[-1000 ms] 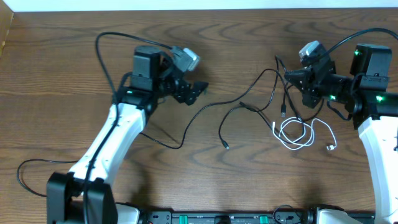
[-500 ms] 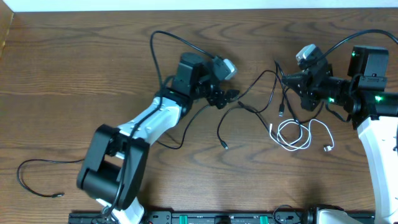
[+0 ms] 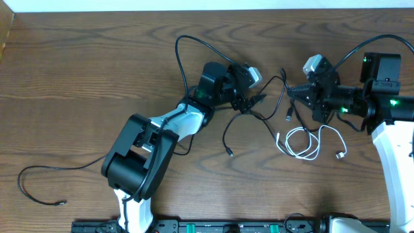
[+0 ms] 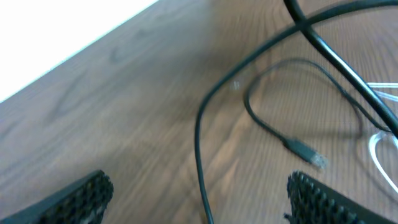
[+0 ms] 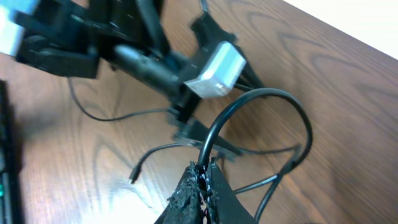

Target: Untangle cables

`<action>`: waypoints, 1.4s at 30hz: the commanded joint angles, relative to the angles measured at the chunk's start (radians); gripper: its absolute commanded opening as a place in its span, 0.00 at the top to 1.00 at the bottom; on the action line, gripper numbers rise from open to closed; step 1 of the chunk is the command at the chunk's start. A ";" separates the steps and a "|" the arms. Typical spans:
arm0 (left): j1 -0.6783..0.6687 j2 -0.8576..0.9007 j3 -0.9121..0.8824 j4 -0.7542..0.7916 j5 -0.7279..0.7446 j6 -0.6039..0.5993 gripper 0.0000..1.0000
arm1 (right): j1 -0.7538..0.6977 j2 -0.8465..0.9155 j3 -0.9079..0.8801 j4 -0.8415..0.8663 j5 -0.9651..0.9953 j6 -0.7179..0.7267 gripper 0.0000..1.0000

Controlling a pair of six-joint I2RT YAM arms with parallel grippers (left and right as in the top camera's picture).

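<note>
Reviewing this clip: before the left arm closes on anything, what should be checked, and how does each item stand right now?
1. The left gripper is open: ok.
2. The near black cable runs between its fingers: ok, per the left wrist view.
3. The right gripper is shut on the looped black cable: ok.
4. The white cable lies outside the left gripper: ok.
5. Black cables uncrossed: not ok, two cross ahead of the left gripper.
6. Near and looped cable are one cord: cannot tell.
</note>
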State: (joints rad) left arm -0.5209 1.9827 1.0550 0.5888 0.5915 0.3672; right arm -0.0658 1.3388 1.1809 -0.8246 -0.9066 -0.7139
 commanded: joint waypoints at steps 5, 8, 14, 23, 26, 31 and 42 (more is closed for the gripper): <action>-0.006 0.033 0.000 0.070 -0.005 0.006 0.10 | 0.009 -0.018 0.001 -0.036 -0.245 -0.032 0.99; -0.016 0.033 0.000 0.081 -0.005 0.006 0.09 | 0.009 -0.018 0.001 -0.036 -0.332 -0.033 0.99; -0.065 0.033 0.000 0.099 -0.005 0.006 0.10 | 0.018 -0.018 0.001 -0.036 -0.425 -0.033 0.99; -0.079 0.034 0.000 0.080 -0.005 0.006 0.13 | 0.051 -0.019 0.001 -0.035 -0.411 -0.044 0.99; -0.079 0.037 0.000 0.037 -0.006 0.006 0.13 | 0.051 -0.018 0.001 -0.035 -0.370 -0.043 0.99; -0.079 0.037 0.000 0.005 -0.085 0.006 0.16 | 0.051 -0.018 0.001 -0.037 -0.126 0.028 0.99; -0.077 0.037 0.000 -0.004 -0.200 0.006 0.19 | 0.071 -0.018 0.001 -0.101 0.277 0.155 0.98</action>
State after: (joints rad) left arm -0.6003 2.0022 1.0550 0.5835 0.4206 0.3672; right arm -0.0185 1.3384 1.1809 -0.8932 -0.7109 -0.5476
